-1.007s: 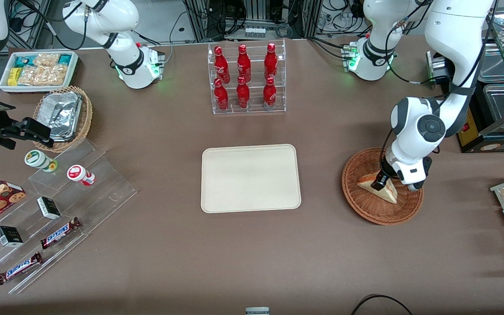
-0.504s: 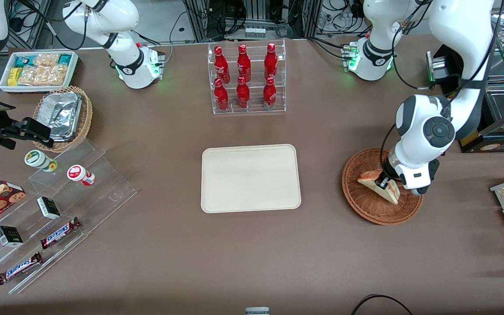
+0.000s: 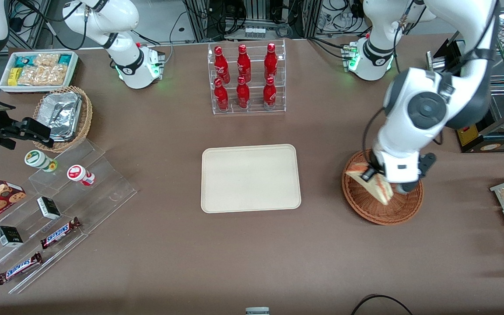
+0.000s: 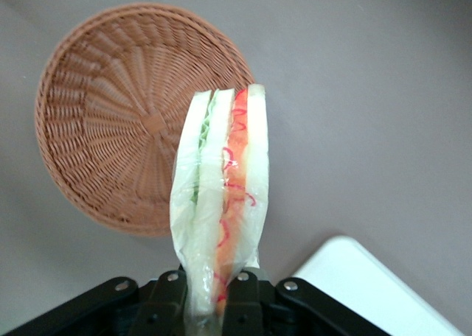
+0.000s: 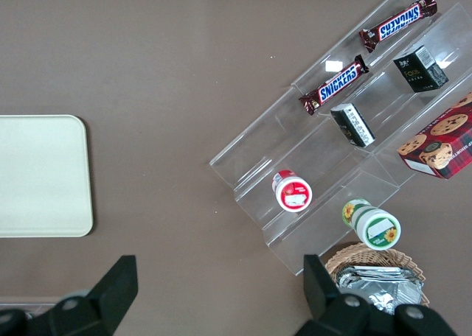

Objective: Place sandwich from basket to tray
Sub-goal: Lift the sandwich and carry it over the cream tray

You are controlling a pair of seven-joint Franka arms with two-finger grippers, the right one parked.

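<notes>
Pinching the sandwich (image 4: pixel 221 203) between my fingers (image 4: pixel 171 292), I hold it by one end, lifted clear above the basket (image 3: pixel 368 209), its red, orange and green layers showing along the edge (it is wrapped in clear film). My gripper (image 3: pixel 371 174) hangs over the basket's rim on the tray's side. The basket sits on the desk toward my working arm's end. The tray (image 3: pixel 250 178) lies flat at the middle of the desk, well apart from the basket, nothing on it.
</notes>
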